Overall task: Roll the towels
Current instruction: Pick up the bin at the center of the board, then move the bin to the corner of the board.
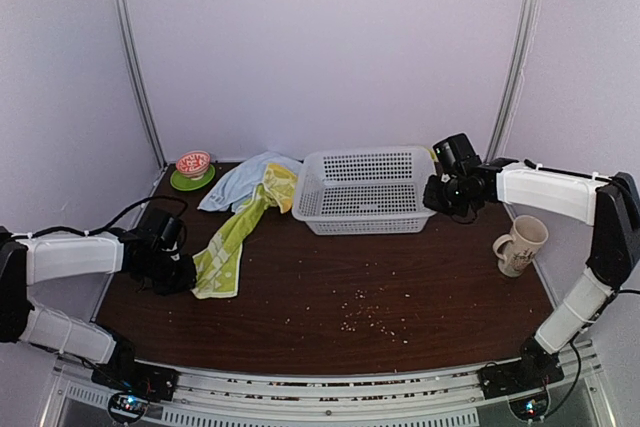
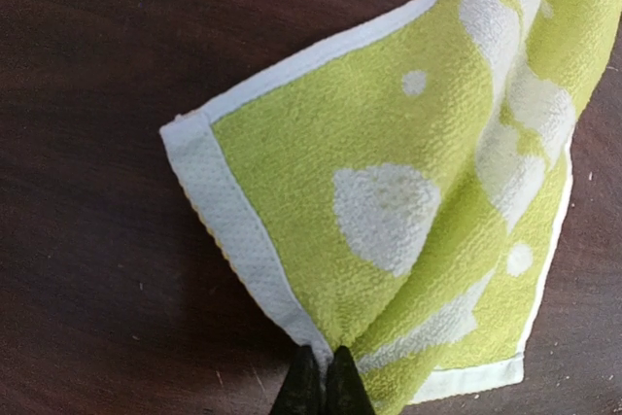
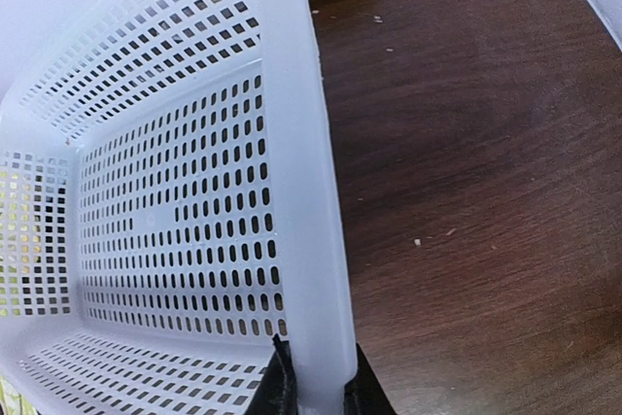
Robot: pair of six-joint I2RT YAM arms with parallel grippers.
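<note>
left gripper (image 2: 323, 388): fingers pinched shut on green towel (image 1: 232, 239) hem near a corner, likely to drag it flat | green towel: strung out left-centre, far end touching crumpled blue towel (image 1: 238, 182) beside basket (image 3: 175, 240) | right gripper (image 3: 313, 391): clamps the basket's right rim, probably to shift it

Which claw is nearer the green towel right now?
Left. The left claw pinches an edge of the green towel; the right claw is across the table, gripping the basket rim.

Green towel (image 2: 389, 201): nubby terry cloth; basket (image 3: 313, 240): smooth perf. plastic; table (image 2: 97, 94): matt wood.
</note>
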